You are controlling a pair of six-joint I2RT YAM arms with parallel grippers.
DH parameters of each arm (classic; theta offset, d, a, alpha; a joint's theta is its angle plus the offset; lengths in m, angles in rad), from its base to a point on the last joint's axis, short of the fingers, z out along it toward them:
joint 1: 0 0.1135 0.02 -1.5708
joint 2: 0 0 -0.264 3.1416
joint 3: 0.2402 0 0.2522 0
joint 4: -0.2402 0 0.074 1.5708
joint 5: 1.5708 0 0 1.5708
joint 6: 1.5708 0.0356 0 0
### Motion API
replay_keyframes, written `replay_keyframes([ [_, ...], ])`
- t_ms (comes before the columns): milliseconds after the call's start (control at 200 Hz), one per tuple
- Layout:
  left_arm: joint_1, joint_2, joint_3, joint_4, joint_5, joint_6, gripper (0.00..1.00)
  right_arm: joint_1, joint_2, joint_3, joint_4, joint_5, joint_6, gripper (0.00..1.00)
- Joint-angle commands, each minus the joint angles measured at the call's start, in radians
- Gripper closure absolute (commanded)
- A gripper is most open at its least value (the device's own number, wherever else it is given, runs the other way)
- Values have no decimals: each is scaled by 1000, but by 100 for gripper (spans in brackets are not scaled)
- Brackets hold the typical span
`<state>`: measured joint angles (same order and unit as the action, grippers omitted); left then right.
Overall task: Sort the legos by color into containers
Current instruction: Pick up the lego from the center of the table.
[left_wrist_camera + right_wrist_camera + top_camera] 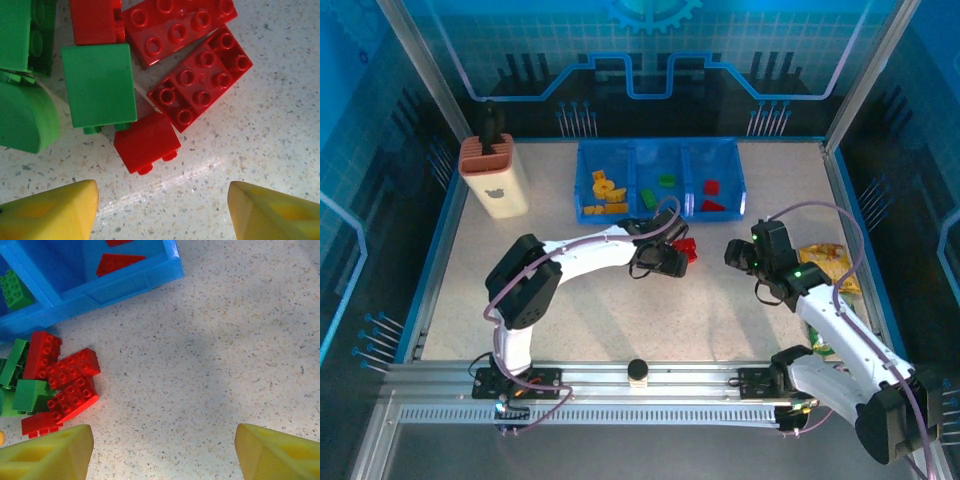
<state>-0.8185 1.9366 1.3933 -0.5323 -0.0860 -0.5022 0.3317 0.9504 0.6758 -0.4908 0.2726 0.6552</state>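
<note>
A loose pile of red and green legos [686,250] lies on the table just in front of the blue three-compartment container [660,212]. Its left compartment holds yellow-orange bricks [605,193], the middle green ones [666,181], the right red ones [712,187]. My left gripper [662,260] hovers at the pile, open. In the left wrist view a small red brick [146,142] lies just ahead of the left gripper [162,192], beside a green brick [99,85] and a red studded brick [202,80]. My right gripper [165,435] is open over bare table, right of the pile [65,375].
A cream holder with a rust-red top [495,175] stands at the back left. A yellow and a green snack bag [830,265] lie by the right arm. A black knob [638,371] sits on the front rail. The container's front wall [125,282] is close ahead of the right gripper.
</note>
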Motion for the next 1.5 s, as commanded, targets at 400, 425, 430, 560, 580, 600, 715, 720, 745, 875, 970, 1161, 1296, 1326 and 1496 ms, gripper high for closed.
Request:
replay_keyframes([
  [400,-3,147,161,-125,-79,-22,40,-50,-64,-74,-6,-43,19,26],
  [425,-3,151,169,-130,-80,-20,41,-51,-66,-79,-5,-46,18,26],
  [430,-2,152,170,-130,-80,-20,41,-51,-66,-79,-4,-47,19,26],
  [560,-2,175,201,-157,-95,-15,50,-54,-80,-91,-5,-49,23,26],
  [580,-2,177,203,-161,-98,-15,52,-54,-83,-93,-5,-49,24,26],
  [600,-2,177,204,-162,-100,-16,53,-56,-87,-94,-5,-49,25,26],
  [715,-2,172,199,-175,-111,-14,61,-59,-97,-101,-2,-52,24,26],
  [720,-3,171,199,-176,-111,-14,61,-60,-97,-101,-2,-53,24,27],
  [745,-4,166,197,-178,-111,-14,62,-60,-96,-103,0,-54,26,26],
  [875,-8,125,174,-178,-112,-18,64,-60,-93,-108,8,-62,30,27],
  [970,-16,83,167,-177,-101,-20,64,-60,-93,-113,15,-65,33,27],
  [1161,-28,6,215,-164,-77,9,64,-61,-85,-120,19,-57,40,26],
  [1296,-27,2,303,-156,-92,64,64,-61,-78,-123,5,-50,48,26],
  [1326,-24,7,327,-150,-92,80,64,-60,-79,-126,3,-50,53,26],
  [1496,2,81,475,-110,-54,136,64,-59,-103,-165,21,-86,88,26],
])
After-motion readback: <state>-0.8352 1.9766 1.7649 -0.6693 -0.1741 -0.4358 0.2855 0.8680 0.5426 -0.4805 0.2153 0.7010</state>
